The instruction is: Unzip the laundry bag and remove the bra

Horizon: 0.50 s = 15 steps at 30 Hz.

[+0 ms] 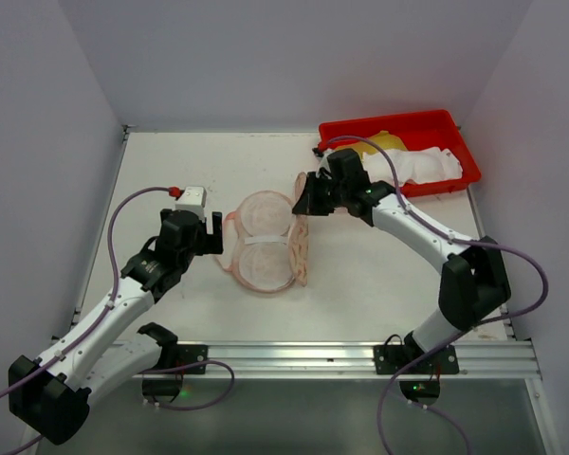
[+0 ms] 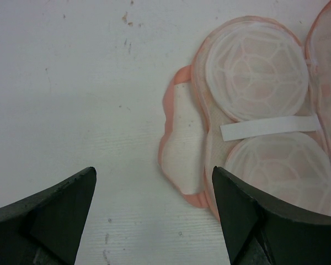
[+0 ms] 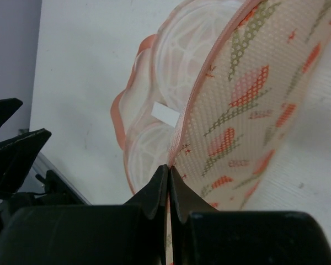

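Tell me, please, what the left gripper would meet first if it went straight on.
The left gripper would probably meet the pink edge flap of the laundry bag, though depth is unclear; it might touch the table first.

The left arm [image 1: 104,308] angles forward and to the right from its base, its gripper [image 2: 154,179] well above the table, with fingers spread wide apart and nothing between them. The right arm [image 1: 427,237] bends at the elbow and stretches forward and left, its gripper [image 3: 169,171] pinched tight on the bag [image 3: 254,94] edge
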Each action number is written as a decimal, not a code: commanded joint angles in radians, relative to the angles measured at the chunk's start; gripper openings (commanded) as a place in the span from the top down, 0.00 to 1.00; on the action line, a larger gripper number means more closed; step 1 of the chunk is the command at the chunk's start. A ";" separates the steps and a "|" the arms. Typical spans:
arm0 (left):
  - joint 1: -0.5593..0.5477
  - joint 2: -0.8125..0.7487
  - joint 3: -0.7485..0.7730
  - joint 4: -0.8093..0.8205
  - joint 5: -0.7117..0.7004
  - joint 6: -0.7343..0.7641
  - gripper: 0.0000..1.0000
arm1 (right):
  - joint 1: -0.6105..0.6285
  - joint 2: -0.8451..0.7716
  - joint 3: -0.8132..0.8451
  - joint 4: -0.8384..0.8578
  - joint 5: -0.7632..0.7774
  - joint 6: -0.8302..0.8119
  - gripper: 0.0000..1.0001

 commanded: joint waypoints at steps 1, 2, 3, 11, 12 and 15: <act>0.005 -0.004 0.007 -0.003 -0.007 0.000 0.10 | 0.029 0.062 0.051 0.129 -0.150 0.083 1.00; 0.005 -0.005 0.007 -0.003 -0.006 0.000 0.10 | 0.035 0.075 0.054 0.146 -0.162 0.094 1.00; 0.007 -0.004 0.007 -0.001 -0.004 0.002 0.10 | 0.050 0.095 0.060 0.169 -0.165 0.112 1.00; 0.005 0.004 0.009 -0.001 -0.001 0.002 0.10 | 0.113 0.179 0.082 0.307 -0.159 0.137 1.00; 0.005 0.003 0.009 -0.001 0.000 0.002 0.10 | 0.121 0.187 0.079 0.341 -0.165 0.151 1.00; 0.007 0.003 0.009 -0.001 0.002 0.003 0.10 | 0.128 0.227 0.079 0.406 -0.167 0.190 0.97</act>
